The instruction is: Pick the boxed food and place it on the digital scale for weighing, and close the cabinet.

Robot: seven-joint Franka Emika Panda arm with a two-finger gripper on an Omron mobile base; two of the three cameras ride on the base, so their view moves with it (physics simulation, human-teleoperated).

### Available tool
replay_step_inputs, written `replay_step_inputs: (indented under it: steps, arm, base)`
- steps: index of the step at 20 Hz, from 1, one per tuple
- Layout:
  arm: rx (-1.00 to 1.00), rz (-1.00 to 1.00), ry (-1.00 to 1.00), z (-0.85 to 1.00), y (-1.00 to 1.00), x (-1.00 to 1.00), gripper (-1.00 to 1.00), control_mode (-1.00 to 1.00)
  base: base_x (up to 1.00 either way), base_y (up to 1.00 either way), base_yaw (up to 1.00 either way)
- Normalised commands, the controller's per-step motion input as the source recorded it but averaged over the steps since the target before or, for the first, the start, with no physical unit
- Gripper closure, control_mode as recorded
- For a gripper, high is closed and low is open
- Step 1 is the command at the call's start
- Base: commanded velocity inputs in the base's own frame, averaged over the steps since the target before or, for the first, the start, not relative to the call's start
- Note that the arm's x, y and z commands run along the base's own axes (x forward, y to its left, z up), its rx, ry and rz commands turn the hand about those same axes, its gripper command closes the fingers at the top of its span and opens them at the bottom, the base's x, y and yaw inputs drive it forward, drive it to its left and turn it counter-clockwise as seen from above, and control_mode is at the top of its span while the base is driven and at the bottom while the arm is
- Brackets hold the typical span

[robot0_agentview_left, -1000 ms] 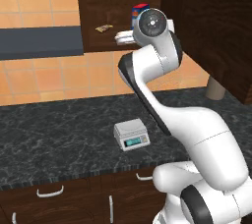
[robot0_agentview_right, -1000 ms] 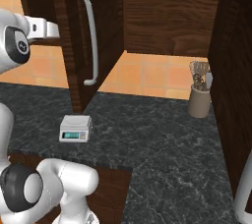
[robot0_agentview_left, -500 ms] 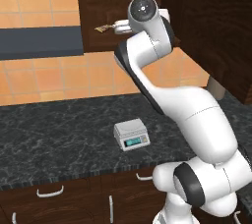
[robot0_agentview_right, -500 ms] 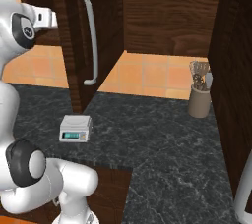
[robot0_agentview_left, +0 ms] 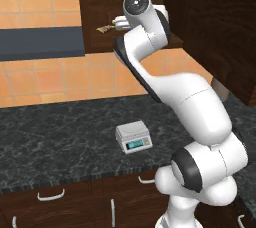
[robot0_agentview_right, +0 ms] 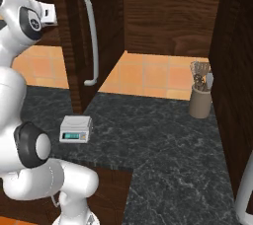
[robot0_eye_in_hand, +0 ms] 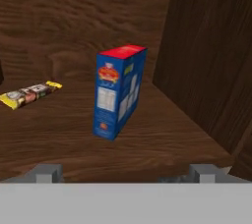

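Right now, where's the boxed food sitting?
In the hand view the boxed food stands upright on the cabinet shelf, untouched, ahead of the open gripper, with the snack packet lying off to its left.

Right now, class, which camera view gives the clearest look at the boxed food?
The hand view: the boxed food stands upright on the cabinet shelf, whole and unobstructed, beside a snack packet. In both base views the arm and cabinet door cover it.

Orange-tiled wall behind a black speckled stone bench; dark wooden drawers with curved silver handles below, at 6 o'clock.
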Motion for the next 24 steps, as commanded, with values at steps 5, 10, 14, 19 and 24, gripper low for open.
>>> replay_step_inputs:
  steps: [5, 10, 14, 19, 24]
  arm:
    - [0.0, 0.0, 0.0, 0.0, -0.23, 0.34, -1.0, -1.0]
    - [0.0, -0.05, 0.0, 0.0, -0.09, 0.52, -1.0, -1.0]
    - [0.0, -0.1, 0.0, 0.0, 0.0, 0.47, -1.0, -1.0]
    - [0.0, -0.13, 0.0, 0.0, 0.01, 0.42, -1.0, -1.0]
    - [-0.02, -0.12, 0.04, 0.02, 0.13, 0.3, -1.0, -1.0]
  base:
    - [0.0, 0.0, 0.0]
    - [0.0, 0.0, 0.0]
    - [0.0, 0.0, 0.0]
    - [0.0, 0.0, 0.0]
    - [0.0, 0.0, 0.0]
